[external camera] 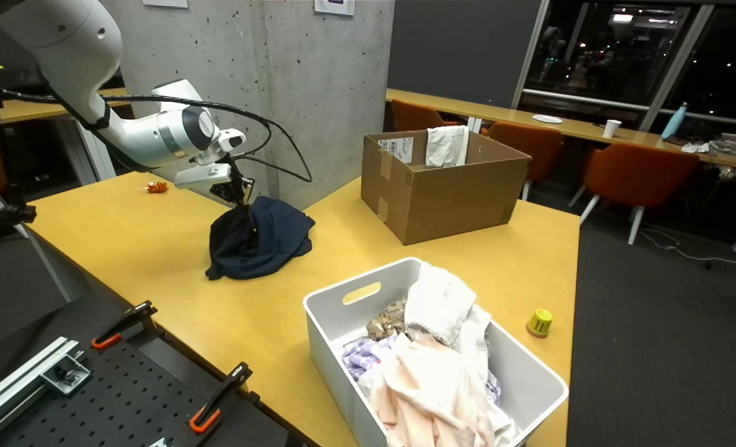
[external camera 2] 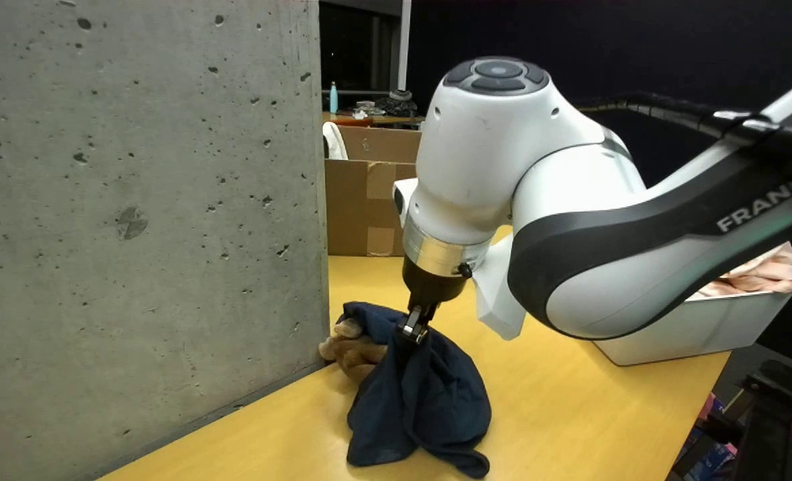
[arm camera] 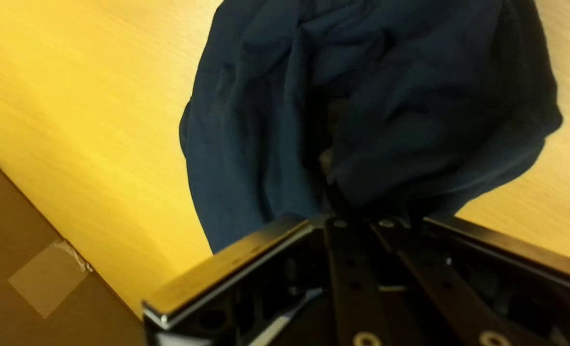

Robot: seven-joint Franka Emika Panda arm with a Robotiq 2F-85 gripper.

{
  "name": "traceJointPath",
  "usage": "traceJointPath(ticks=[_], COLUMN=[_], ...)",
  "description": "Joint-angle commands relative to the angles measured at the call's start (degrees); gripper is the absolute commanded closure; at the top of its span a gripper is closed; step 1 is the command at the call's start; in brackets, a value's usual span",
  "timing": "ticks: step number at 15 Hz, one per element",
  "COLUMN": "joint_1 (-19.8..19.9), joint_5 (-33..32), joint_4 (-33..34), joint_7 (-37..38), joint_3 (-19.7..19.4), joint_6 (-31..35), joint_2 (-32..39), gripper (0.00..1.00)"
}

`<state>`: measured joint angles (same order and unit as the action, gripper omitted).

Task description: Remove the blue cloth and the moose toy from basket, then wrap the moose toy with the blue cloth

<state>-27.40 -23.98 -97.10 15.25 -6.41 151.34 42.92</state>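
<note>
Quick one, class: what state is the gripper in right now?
Gripper: closed, holding a pinched fold of the blue cloth.

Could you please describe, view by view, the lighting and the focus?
Wrist view: the gripper is dark and softly focused, and the blue cloth loses detail in its shadowed folds. In an exterior view, the windows are night-dark with bright spots, and the white towel in the basket looks nearly washed out. In an exterior view, much of the background behind the robot arm is almost black.
</note>
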Motion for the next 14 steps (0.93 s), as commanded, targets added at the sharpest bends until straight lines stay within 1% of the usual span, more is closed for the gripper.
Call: traceJointPath(ticks=[1, 6, 7, 8, 13, 14], joint_1=[-0.8, -0.9, -1.0, -1.0, -2.0, -2.2], joint_5=[0.6, 0.9, 0.9, 1.0, 0.0, -0.2], joint_4=[2.7, 3.8, 3.7, 3.8, 0.7, 0.0], joint_7=[4.3, 8.0, 8.5, 8.9, 11.7, 12.1], joint_3=[-1.0, -1.4, -1.5, -1.6, -3.6, -4.0], joint_6=[-3.3, -4.0, -4.1, -4.1, -4.0, -3.6], joint_2=[3.0, 5.9, 6.1, 6.2, 3.3, 2.7], gripper=[0.99, 0.99, 0.71, 0.7, 0.36, 0.27])
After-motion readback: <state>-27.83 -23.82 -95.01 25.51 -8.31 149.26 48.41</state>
